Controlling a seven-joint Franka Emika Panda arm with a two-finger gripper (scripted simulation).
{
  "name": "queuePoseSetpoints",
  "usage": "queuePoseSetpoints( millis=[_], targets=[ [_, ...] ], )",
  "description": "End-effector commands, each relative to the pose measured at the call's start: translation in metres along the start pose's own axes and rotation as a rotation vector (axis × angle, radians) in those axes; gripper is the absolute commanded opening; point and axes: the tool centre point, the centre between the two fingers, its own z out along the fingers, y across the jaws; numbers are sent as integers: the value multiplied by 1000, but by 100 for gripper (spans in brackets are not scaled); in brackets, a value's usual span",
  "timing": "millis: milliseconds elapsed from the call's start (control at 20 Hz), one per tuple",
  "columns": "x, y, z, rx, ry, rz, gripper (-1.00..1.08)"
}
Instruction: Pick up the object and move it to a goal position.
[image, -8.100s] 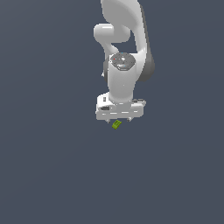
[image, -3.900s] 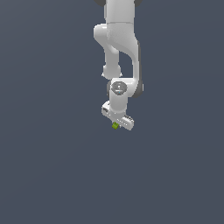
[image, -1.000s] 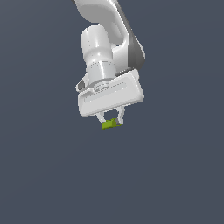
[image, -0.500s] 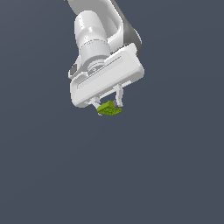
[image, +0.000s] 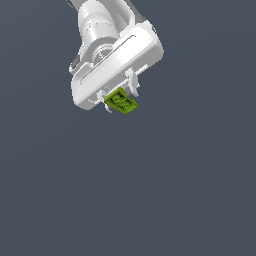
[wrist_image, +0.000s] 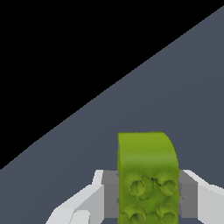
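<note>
The object (image: 121, 101) is a small lime-green flat block with raised bumps on its face. It is held in the air, clamped between the two short white fingers of my gripper (image: 121, 98), which is shut on it. The white hand is tilted and fills the upper part of the exterior view. In the wrist view the object (wrist_image: 148, 175) stands between the fingers (wrist_image: 83, 202), bumps facing the camera, its far end sticking out past the fingertips. No goal marker shows in either view.
A plain dark grey-blue floor (image: 150, 190) lies all around and below the hand. The wrist view shows the edge of that floor (wrist_image: 183, 87) against black.
The arm has come much closer to the exterior camera and risen, tilting the hand. The green block, at first loose below the open fingers, is now held in them.
</note>
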Motion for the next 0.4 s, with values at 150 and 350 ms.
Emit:
queuePoseSetpoints(
  millis=[150, 350],
  targets=[
    [11, -8, -8, 33, 28, -8, -100],
    [13, -9, -9, 40, 33, -9, -100]
  ],
)
